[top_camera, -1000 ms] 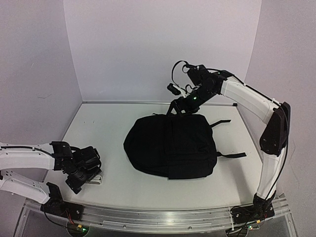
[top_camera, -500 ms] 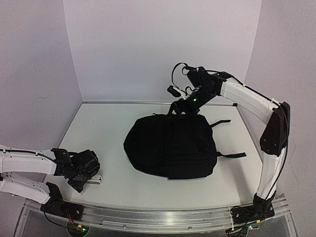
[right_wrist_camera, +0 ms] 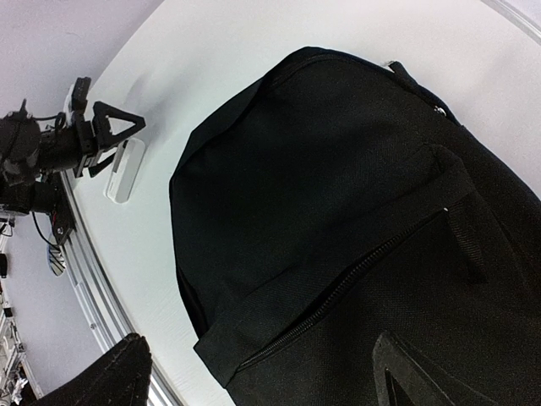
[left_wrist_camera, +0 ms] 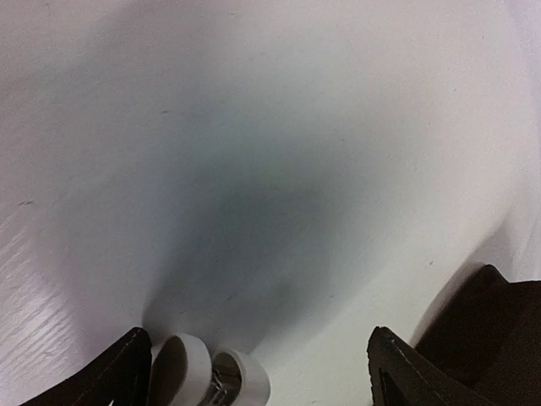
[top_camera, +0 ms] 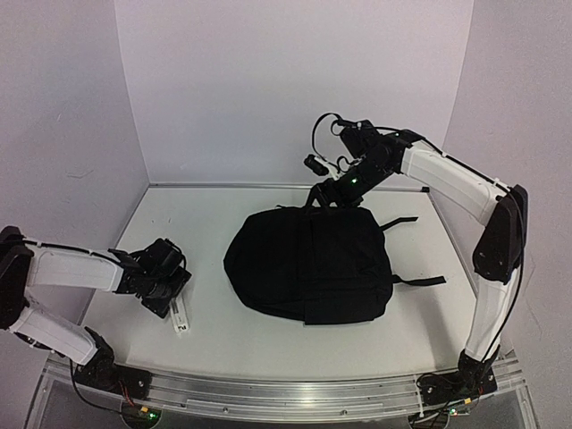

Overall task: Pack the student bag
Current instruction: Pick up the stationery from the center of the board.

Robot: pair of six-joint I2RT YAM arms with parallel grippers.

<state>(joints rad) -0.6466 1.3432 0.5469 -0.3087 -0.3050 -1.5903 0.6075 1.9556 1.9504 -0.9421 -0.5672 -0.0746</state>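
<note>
Step in hand, likely: pick-up of small white item [top_camera: 180, 322], lower left of top view. Left tool [top_camera: 168, 295] spread wide, item just beside one finger, not pinched. Centre jaws over item before closing. Student bag [top_camera: 308, 264] lies flat at middle of table [top_camera: 206, 223], zip looks closed. Right tool [top_camera: 326, 195] spread, empty, over bag's far edge; zip probably needs opening first.

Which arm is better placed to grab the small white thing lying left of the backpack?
Left. Its claw is right by the small white item, jaws apart; the right claw hangs at the student bag's far edge, across the table.
</note>
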